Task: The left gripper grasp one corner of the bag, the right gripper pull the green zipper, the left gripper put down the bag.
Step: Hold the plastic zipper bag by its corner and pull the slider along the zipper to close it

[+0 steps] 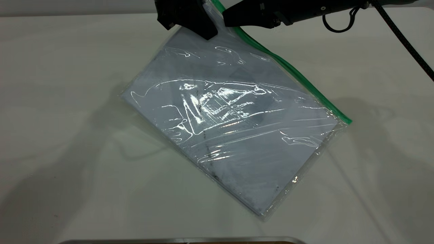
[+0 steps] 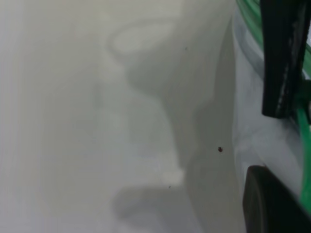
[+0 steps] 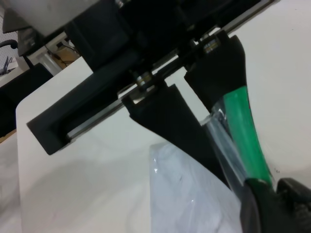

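Observation:
The bag [image 1: 237, 135] is a clear pouch with white paper inside. It hangs tilted, its top corner lifted and its lower corner on the white table [image 1: 67, 101]. My left gripper [image 1: 208, 32], chunky and black, is shut on that top corner; the right wrist view shows it [image 3: 214, 114] clamped there. One of its fingers [image 2: 272, 204] lies against the plastic. My right gripper [image 1: 226, 18], slim with a cable loop, is shut on the green zipper [image 1: 295, 73] just beside the left gripper. In its own view the right gripper [image 3: 278, 194] pinches the green strip [image 3: 243, 131]. The slider tab is hidden.
A metal edge [image 1: 183, 240] runs along the table's near side. The right arm's black cable [image 1: 403, 37] hangs at the far right. Bare table surface lies to the left and right of the bag.

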